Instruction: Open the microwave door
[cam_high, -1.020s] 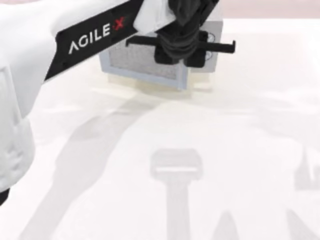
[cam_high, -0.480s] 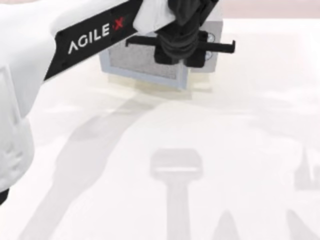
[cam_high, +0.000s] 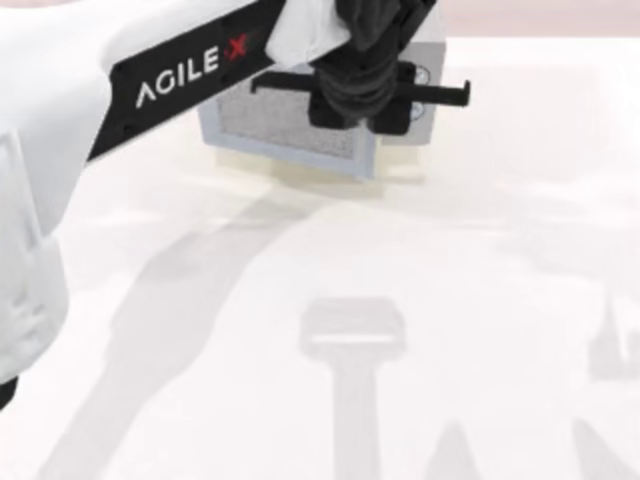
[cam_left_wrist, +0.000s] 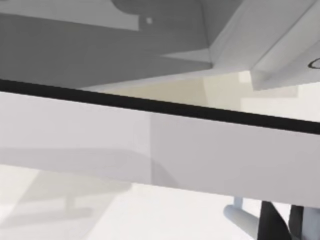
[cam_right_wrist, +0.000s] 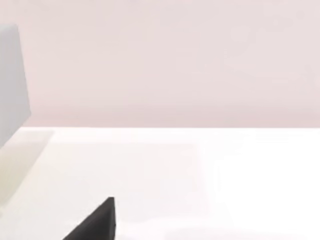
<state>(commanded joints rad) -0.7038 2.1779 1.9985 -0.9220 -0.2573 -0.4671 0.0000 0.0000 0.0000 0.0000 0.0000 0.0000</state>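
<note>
Microwave (cam_high: 330, 110) sat at the far middle of the bench (cam_high: 480, 300), its microwave door (cam_high: 290, 125) swung slightly ajar at the edge beside the knob panel. Left end effector (cam_high: 360, 92) was at the door's handle with fingers closed on it, holding it. Right arm was parked out of the top view.

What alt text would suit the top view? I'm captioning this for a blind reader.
The left arm reaches from the left across the table, its gripper in front of the microwave at the far edge. The door, with a speckled window, stands slightly ajar. Only shadows of arms mark the near table.
</note>
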